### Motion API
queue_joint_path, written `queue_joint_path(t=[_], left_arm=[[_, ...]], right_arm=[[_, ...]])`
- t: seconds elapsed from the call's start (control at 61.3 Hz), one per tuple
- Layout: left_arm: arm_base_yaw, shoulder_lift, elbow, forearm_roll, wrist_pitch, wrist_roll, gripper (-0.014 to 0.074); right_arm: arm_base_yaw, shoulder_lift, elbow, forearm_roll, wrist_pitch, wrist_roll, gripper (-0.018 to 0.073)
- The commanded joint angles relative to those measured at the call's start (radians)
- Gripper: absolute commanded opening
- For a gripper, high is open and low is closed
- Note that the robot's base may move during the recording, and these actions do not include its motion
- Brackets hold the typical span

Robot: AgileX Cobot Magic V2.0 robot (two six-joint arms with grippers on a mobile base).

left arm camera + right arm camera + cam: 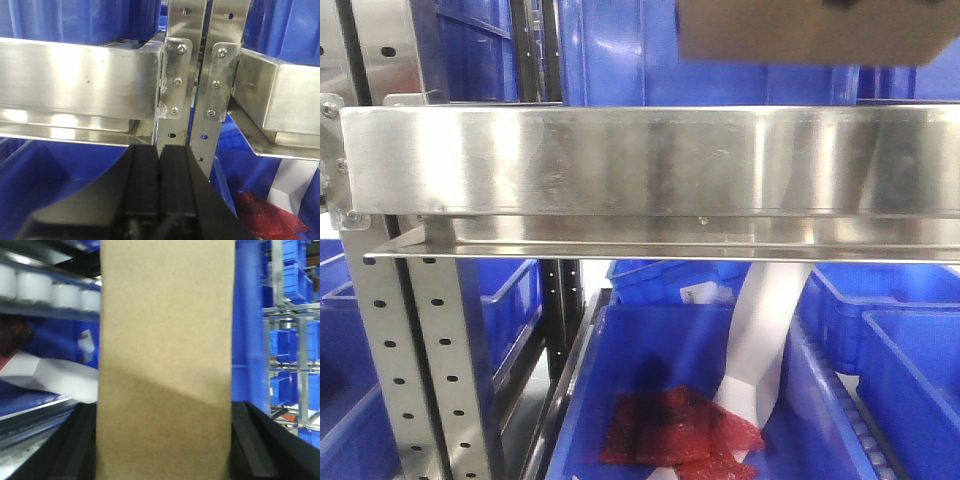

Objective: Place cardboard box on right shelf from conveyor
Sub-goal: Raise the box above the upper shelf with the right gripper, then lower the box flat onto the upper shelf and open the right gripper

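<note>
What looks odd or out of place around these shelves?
Nothing looks damaged. The one oddity: a white package stands on end, leaning in the blue bin below the steel rail, beside crumpled red bags. The cardboard box sits squarely between the right gripper's fingers.

Front view faces the right shelf [650, 160] close; left wrist shares it; right wrist points elsewhere.

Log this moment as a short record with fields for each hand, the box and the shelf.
left hand: shut, empty, facing the perforated uprights
right hand: shut on the cardboard box
cardboard box position: above the right shelf's steel front rail, top right of front view
below rail: blue bin holding red packets
</note>
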Motion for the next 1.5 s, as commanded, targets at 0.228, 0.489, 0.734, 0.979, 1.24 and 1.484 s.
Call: queue_joint_path(t=[0.228,0.489,0.734,0.979,1.24,1.484], left_arm=[[0.002,-0.008,0.010,0.001,-0.085,-0.005,-0.0116],[0.002,-0.008,0.010,0.001,-0.085,-0.005,-0.0116],[0.002,-0.008,0.010,0.001,-0.085,-0.005,-0.0116],[0.002,-0.008,0.010,0.001,-0.085,-0.005,-0.0116],[0.002,-0.008,0.010,0.001,-0.085,-0.005,-0.0116],[0.002,-0.008,0.010,0.001,-0.085,-0.005,-0.0116]], right_arm=[[0.011,0.022,-0.041,-0.015,-0.123,-0.017,0.0051],[0.011,0.026,-0.040,-0.015,-0.131,-0.017,0.0279],[0.011,0.030,-0.040,-0.015,-0.227,-0.017,0.0631],[0.013,0.024,-0.039,-0.015,-0.139,-0.016,0.0632],[0.043,-0.066,-0.039,0.017,0.015,0.037,0.0632],[0.045,-0.146,-0.039,0.061,0.048,0.069,0.0619]])
